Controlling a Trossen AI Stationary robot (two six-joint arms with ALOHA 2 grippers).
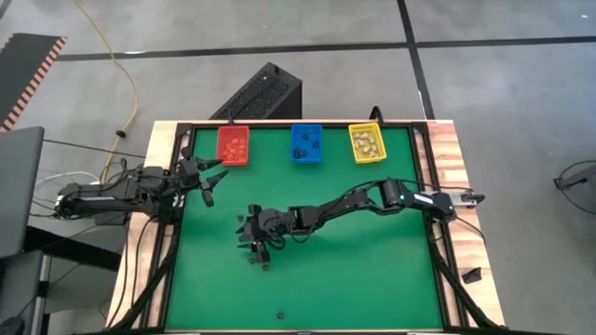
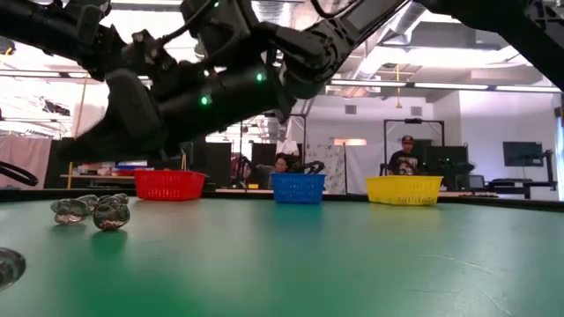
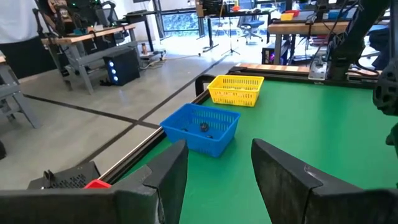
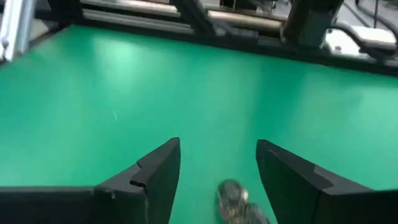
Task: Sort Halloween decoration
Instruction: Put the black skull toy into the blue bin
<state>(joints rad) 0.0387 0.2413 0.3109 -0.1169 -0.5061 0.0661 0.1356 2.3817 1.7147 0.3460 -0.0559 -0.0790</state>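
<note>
Two or three tiny greyish trinkets (image 2: pixel 90 211) lie on the green mat left of centre. One of them (image 4: pixel 233 200) shows in the right wrist view, resting on the mat between my right gripper's (image 4: pixel 217 146) open fingers and apart from both. In the high view my right gripper (image 1: pixel 252 246) hangs over this spot, fingers pointing toward the table's left side. A lone dark trinket (image 1: pixel 279 314) lies near the near edge. My left gripper (image 1: pixel 207 179) waits open at the table's left side, near the red bin.
Three bins stand in a row along the far edge: red (image 1: pixel 233 146), blue (image 1: pixel 306 143) and yellow (image 1: pixel 366 142), each holding small pieces. The right arm (image 1: pixel 354 200) stretches across the mat from the right. People sit in the room behind the table (image 2: pixel 407 154).
</note>
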